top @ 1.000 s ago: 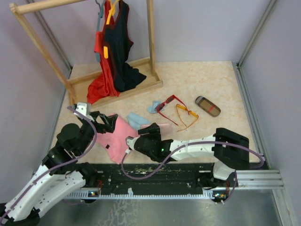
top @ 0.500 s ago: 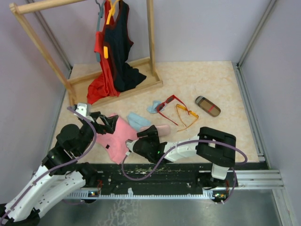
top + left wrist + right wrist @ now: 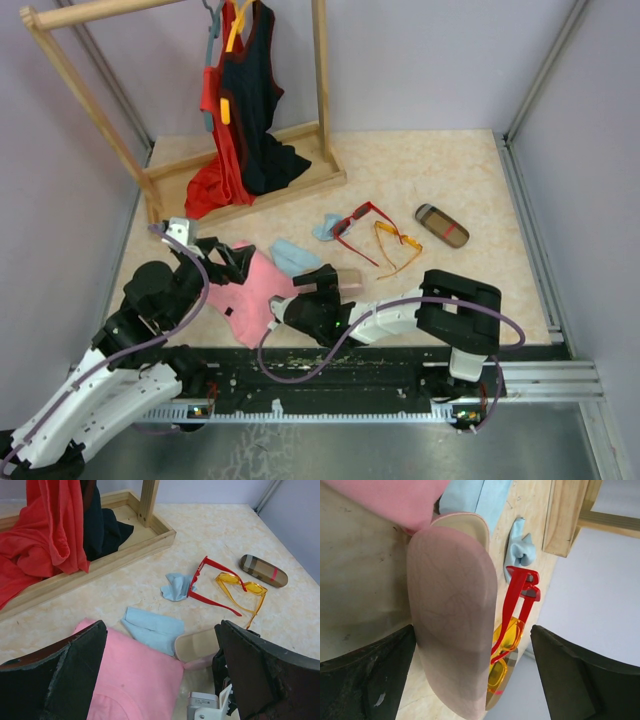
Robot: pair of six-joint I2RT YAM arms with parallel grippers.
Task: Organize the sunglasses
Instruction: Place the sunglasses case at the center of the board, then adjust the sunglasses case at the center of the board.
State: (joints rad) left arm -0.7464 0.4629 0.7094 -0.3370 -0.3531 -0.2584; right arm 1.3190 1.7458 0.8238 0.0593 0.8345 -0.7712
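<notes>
**Right gripper spread around pink case; both sunglasses off its 1–2 o'clock**

Directions read from the top view, 12 o'clock pointing away from the arm bases.

Right gripper (image 3: 332, 286): jaws set wide apart. Pink case (image 3: 452, 610) sits between them with a clear gap on one side. Nothing pinched.

Left gripper (image 3: 232, 258): jaws spread wide as well, empty, over a pink cloth (image 3: 255, 295).

Red sunglasses (image 3: 357, 226), the bigger pair:
- Near the right gripper at its 1 o'clock, just past the case. From the left gripper, 3 o'clock and well apart.
- On the table (image 3: 450, 170), temples unfolded.
- Front bar's long axis runs 7 to 1 o'clock. Temples point toward about 4 o'clock.
- Front faces a crumpled light blue cloth (image 3: 326, 229) and touches it.
- Thick glossy red plastic. Lenses hard to read from these angles.

Orange sunglasses (image 3: 398, 244), the slighter pair:
- Just beside the red pair, on its 4 o'clock side. From the right gripper, about 2 o'clock.
- Temples unfolded. Front runs 10 to 4 o'clock, temples point toward 7 o'clock.
- Thin orange-yellow frame with see-through lenses of the same tint.
- In the left wrist view, the red pair's far temple lies across this front.
</notes>
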